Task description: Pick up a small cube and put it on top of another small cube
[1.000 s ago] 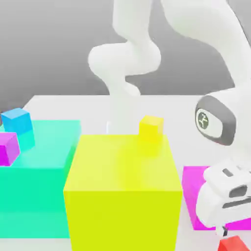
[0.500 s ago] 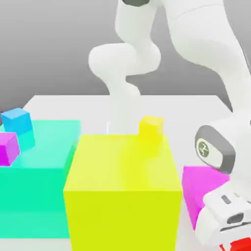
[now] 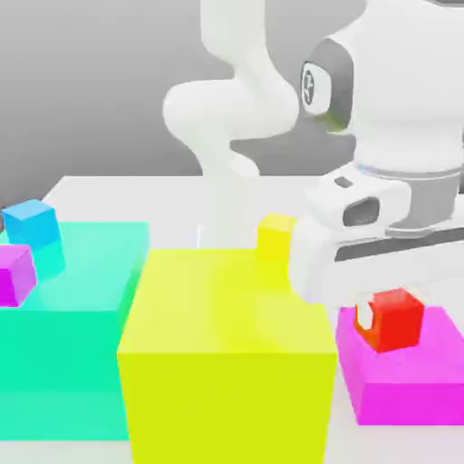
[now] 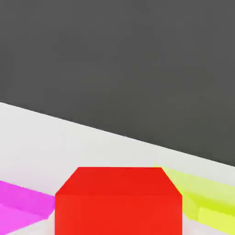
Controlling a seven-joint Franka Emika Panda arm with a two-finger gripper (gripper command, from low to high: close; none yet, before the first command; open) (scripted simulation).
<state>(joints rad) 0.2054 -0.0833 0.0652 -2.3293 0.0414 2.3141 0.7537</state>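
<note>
The small red cube [image 3: 396, 321] hangs in the air under my gripper [image 3: 388, 317], which is shut on it; one white finger [image 3: 364, 315] shows at the cube's side. In the exterior view the cube hovers just above the magenta block [image 3: 399, 385] on the right. In the hand view the red cube [image 4: 117, 202] sits close to the camera. A small yellow cube [image 3: 277, 236] rests at the back of the big yellow block [image 3: 227, 349]. A small blue cube [image 3: 30, 223] sits on the big teal block [image 3: 77, 317].
A small magenta cube [image 3: 14, 273] sits at the teal block's left edge. The arm's white links [image 3: 231, 109] rise behind the yellow block. The hand view shows the white table [image 4: 69, 137], a magenta surface [image 4: 23, 204] and a yellow one [image 4: 206, 197].
The gripper has risen from the low front right corner with the red cube in it, and now holds it above the magenta block. The other blocks have not moved.
</note>
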